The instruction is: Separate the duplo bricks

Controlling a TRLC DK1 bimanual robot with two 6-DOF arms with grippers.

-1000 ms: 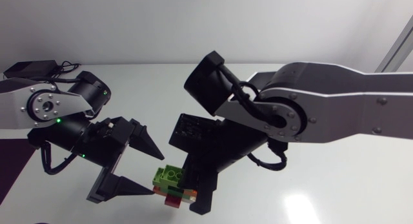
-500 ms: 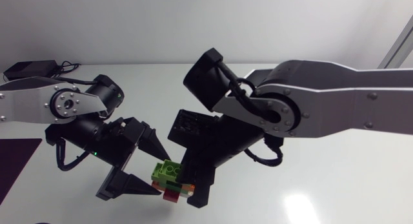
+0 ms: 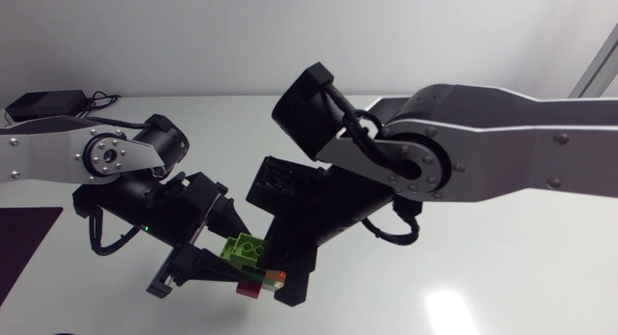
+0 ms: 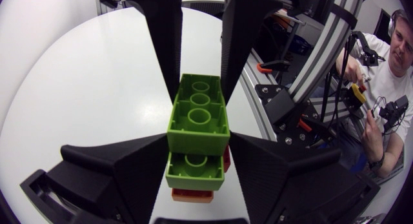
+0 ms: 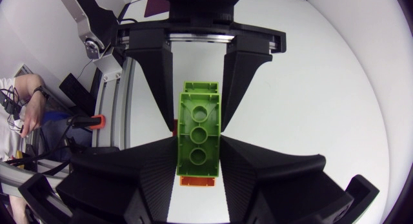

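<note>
A duplo stack (image 3: 253,261) hangs above the white table: two lime green bricks on top, orange and red pieces underneath. In the head view my left gripper (image 3: 235,250) comes from the left and is partly closed around the green part. My right gripper (image 3: 280,277) is shut on the stack from the other end. In the left wrist view the stack (image 4: 197,130) sits between my own left gripper (image 4: 197,153), its fingers on either side but not yet gripping it, with the right arm's fingers (image 4: 164,50) pinching its far end. In the right wrist view the right gripper (image 5: 199,156) clamps the green brick (image 5: 199,130).
A black power adapter (image 3: 43,105) with its cable lies at the back left of the table (image 3: 483,277). A dark purple mat (image 3: 24,234) shows at the left edge. Both arms crowd the middle front.
My left gripper moved right onto the stack and its fingers partly closed from wide open around the green bricks. The right gripper kept its hold on the stack, shifting only slightly.
</note>
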